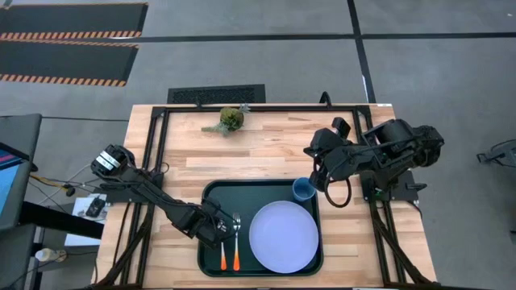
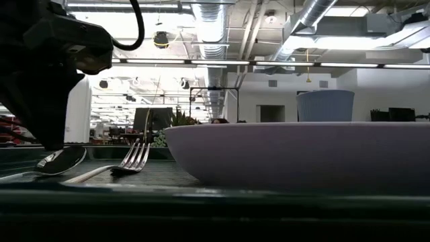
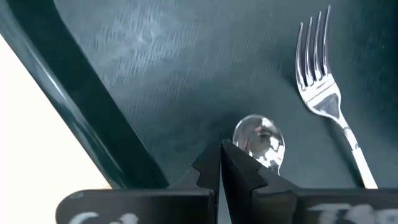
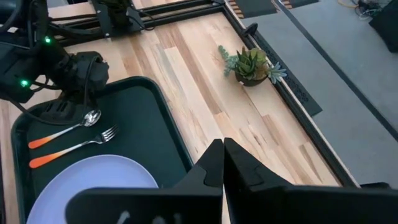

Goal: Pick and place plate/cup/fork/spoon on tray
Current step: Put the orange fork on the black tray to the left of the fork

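A: Left claw (image 1: 216,229), fingers pressed together, nothing held; poised over the near-left part of the tray (image 1: 208,192), at the far end of the spoon (image 1: 223,246).

B: Spoon bowl just ahead of the fingertips in the left wrist view; long axis running near–far, orange handle toward the near rim. Fork (image 1: 236,240) parallel and just to the right, tines at the far end.

A: Nearer arm for the cutlery?

B: Left, clearly. Right claw (image 1: 318,151) well apart, raised over the counter (image 1: 274,149) beyond the tray's far-right corner, fingers likewise closed and empty.

A: Contents of the tray?

B: Spoon and fork on the left half; plate (image 1: 283,237) filling the right half; blue cup (image 1: 303,189) at the far-right corner, just beyond the plate. All four task items apparently inside the rim, so probably little left but withdrawal.

A: Outside the tray?

B: Only a small potted succulent (image 1: 231,118) near the counter's far edge.
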{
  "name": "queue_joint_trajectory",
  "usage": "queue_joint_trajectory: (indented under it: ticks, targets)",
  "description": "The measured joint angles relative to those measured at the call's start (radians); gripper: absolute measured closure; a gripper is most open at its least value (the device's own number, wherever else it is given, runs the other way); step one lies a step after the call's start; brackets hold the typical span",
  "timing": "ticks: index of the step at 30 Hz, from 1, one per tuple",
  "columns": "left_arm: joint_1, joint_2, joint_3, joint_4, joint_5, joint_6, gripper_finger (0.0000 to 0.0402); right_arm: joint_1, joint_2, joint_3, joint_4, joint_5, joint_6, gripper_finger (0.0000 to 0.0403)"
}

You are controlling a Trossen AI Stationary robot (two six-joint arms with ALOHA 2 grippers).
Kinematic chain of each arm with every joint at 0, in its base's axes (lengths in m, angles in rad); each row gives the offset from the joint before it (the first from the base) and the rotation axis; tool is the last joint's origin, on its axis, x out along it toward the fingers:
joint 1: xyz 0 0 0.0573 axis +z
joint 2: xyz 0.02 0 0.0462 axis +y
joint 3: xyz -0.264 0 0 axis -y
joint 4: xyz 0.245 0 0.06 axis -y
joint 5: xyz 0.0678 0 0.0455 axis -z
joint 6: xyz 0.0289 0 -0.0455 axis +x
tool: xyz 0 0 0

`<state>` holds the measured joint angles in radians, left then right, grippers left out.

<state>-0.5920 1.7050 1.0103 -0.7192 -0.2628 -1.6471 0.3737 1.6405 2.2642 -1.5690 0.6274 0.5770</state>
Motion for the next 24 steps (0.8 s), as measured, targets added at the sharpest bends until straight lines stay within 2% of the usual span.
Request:
queue_joint_trajectory:
  ticks: [15, 18, 24]
  targets:
    - [0.005, -0.011, 0.000, -0.017, 0.009, 0.011, 0.0401, 0.003, 0.000, 0.000, 0.000, -0.001, 0.000, 0.0382]
    - [-0.004, -0.011, 0.000, -0.057, 0.018, -0.028, 0.0401, 0.007, 0.000, 0.000, 0.000, -0.001, 0.000, 0.0384]
    - [-0.020, 0.000, 0.000, -0.028, 0.021, -0.049, 0.0401, 0.020, 0.000, 0.000, -0.001, -0.003, 0.000, 0.0388]
